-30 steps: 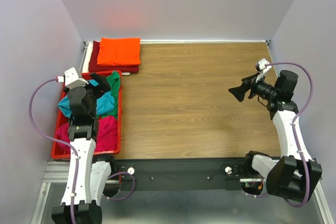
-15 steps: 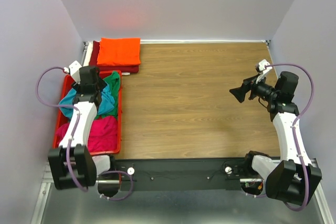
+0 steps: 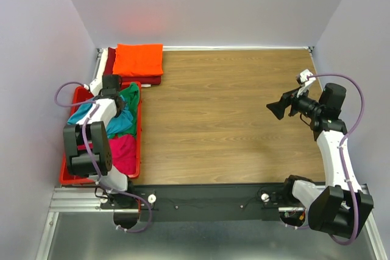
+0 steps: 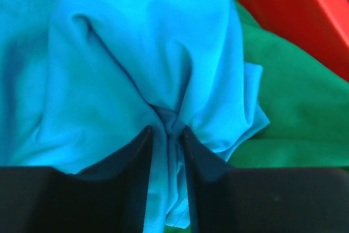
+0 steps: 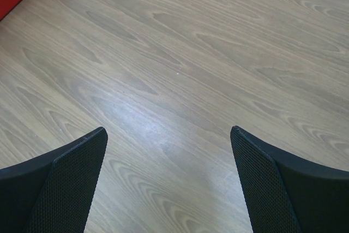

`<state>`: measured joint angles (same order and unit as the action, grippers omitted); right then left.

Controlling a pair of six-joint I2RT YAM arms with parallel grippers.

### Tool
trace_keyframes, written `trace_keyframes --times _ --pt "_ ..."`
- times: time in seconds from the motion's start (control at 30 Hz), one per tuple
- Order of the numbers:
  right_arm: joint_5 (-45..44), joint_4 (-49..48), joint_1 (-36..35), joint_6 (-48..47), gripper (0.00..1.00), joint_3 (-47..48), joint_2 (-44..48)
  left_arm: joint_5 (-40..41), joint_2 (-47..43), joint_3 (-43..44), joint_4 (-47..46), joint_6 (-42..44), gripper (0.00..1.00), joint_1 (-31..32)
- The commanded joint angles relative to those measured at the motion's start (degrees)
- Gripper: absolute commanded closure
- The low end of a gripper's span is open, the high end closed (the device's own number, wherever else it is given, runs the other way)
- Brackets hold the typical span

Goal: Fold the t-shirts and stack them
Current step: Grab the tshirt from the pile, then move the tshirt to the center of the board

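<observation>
over the last second the left arm has swung down from above the red crate (image 3: 139, 132) and reached into it, and the left gripper (image 4: 166, 132) is now buried in the turquoise t-shirt (image 4: 120, 64), its jaws pinched nearly together on a gathered ridge of the cloth. the fabric puckers and radiates from that pinch, so the hold looks real rather than a brush past. the shirt itself has not left the crate: it lies crumpled on top of the pile, with the green t-shirt (image 4: 294, 113) just beside and partly under it and the magenta t-shirt (image 3: 123, 150) nearer the robot. that suggests the pick is made and the lift out to the table is what comes next, with unfolding and folding all yet to do. the right gripper (image 5: 169, 135) has barely shifted; it hangs with jaws spread wide and empty over bare wood, well apart from the crate. the table (image 3: 225, 108) is wood-grain laminate, smooth and flat. at its far left corner an orange t-shirt (image 3: 139, 59) sits folded on a dark red t-shirt (image 3: 131, 80). plain pale walls (image 3: 207, 4) close the cell on three sides.
</observation>
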<state>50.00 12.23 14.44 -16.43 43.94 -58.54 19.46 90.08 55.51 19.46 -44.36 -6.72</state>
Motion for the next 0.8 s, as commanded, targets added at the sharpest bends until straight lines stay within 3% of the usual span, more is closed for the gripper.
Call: trace_keyframes --times 0.0,0.03,0.13,0.33,0.47,0.5,0.53,0.67,0.77 --pt "-1.2 1.1 0.2 -0.3 0.00 0.8 0.7 0.5 -4.1 -0.9 0.5 -2.3 0.83 -1.7" --pt "-1.2 1.1 0.3 -0.3 0.00 0.8 0.7 0.4 -6.7 -1.8 -0.2 -2.0 0.92 -2.1" --pt "-1.3 1.1 0.2 -0.2 0.00 0.8 0.7 -0.7 -11.7 -1.6 -0.6 -0.5 0.99 -3.5" --pt "-1.1 1.1 0.2 -0.4 0.00 0.7 0.6 -5.0 -25.6 1.6 -5.2 8.4 1.00 -3.7" --pt "-1.0 1.1 0.2 -0.4 0.00 0.6 0.4 -19.0 -35.6 4.9 -16.6 16.7 1.00 -3.7" --pt "-1.1 1.0 0.2 -0.4 0.00 0.6 0.4 -27.7 -36.3 5.7 -18.7 18.2 1.00 -3.7" --pt "-1.0 1.1 0.2 -0.5 0.00 0.6 0.3 -31.6 -36.8 7.5 -20.7 18.3 1.00 -3.7" --pt "-1.3 1.1 0.2 -0.6 0.00 0.6 0.1 -50.0 -34.6 13.7 -27.9 14.2 1.00 -0.9" --pt "-1.6 1.1 0.2 -0.8 0.00 0.5 0.2 -54.5 -31.2 19.4 -29.3 12.5 1.00 4.2"
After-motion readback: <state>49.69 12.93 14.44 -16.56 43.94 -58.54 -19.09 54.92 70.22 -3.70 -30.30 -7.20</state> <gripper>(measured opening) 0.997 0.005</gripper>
